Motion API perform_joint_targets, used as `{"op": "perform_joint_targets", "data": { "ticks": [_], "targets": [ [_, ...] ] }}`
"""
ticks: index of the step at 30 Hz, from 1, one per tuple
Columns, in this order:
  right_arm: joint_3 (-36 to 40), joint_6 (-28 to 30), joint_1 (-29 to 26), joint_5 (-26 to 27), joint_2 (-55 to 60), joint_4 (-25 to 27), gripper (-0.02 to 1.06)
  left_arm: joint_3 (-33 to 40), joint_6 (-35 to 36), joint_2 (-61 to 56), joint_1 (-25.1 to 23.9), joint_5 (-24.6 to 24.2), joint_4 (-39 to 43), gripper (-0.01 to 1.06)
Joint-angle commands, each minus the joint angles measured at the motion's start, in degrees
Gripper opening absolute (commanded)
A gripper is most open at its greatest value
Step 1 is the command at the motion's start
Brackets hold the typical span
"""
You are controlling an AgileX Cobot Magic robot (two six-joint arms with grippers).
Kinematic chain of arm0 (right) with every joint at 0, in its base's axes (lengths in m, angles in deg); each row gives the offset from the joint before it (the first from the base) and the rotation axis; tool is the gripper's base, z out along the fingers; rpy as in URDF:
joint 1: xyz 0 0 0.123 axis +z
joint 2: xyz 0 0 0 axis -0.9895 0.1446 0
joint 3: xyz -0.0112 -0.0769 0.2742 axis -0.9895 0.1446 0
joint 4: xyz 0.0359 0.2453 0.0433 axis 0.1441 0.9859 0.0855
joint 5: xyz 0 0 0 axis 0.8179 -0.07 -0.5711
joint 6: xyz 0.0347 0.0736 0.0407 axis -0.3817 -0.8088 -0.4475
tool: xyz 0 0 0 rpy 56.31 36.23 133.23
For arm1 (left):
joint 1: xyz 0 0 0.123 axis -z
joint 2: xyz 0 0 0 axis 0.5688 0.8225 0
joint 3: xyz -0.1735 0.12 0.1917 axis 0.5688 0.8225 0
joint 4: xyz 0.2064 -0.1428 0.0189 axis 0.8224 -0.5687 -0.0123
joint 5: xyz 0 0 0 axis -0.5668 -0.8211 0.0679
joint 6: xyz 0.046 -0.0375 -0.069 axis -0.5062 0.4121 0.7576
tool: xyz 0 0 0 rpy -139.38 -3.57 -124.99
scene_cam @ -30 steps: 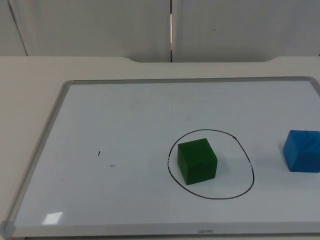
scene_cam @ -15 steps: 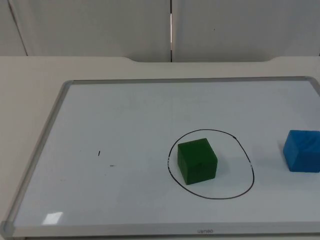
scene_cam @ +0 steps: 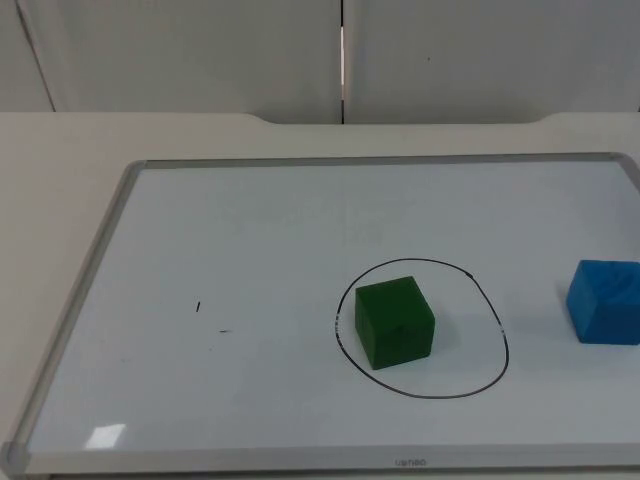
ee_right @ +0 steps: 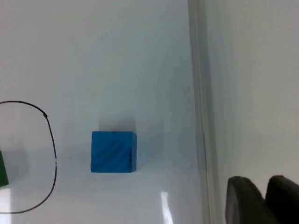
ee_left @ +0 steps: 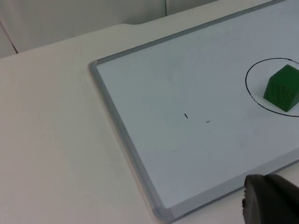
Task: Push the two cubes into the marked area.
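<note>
1. a whiteboard (scene_cam: 250,250) with a grey frame lies flat on the pale desk (scene_cam: 60,150), which ends at a grey partition wall (scene_cam: 200,50).
2. a black drawn ring (scene_cam: 495,320) marks an area on the whiteboard's right half.
3. the green cube (scene_cam: 394,323) sits inside the ring, toward its left side, close to the line there but not on it.
4. the blue cube (scene_cam: 604,301) sits on the whiteboard outside the ring, to its right and apart from the line, near the board's right frame.
5. in the right wrist view the blue cube (ee_right: 113,151) lies between the ring's line (ee_right: 52,154) and the board's frame (ee_right: 200,116).
6. the right gripper (ee_right: 261,198) hangs above the bare desk just beyond that frame; its two dark fingers (ee_right: 243,200) stand nearly together with only a thin slit between them, grasping nothing.
7. the left gripper (ee_left: 271,203) hangs near the whiteboard's near edge, well apart from the green cube (ee_left: 282,87); its fingers are shut, holding nothing.
8. two small black marks (scene_cam: 198,307) lie on the board's left half.
</note>
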Motion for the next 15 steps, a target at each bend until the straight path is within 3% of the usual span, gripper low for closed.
{"op": "perform_joint_targets", "data": {
  "ticks": [1, 15],
  "targets": [
    [-0.48, -0.13, 0.06, 1.13, 1.31, -0.28, 0.13, 0.29, -0.09, -0.14, -0.15, -0.21, 0.09, 0.00],
    [0.01, 0.15, 0.06, 4.54, 12.44, -0.63, 0.13, 0.29, -0.09, -0.14, -0.15, -0.21, 0.09, 0.00]
  ]
}}
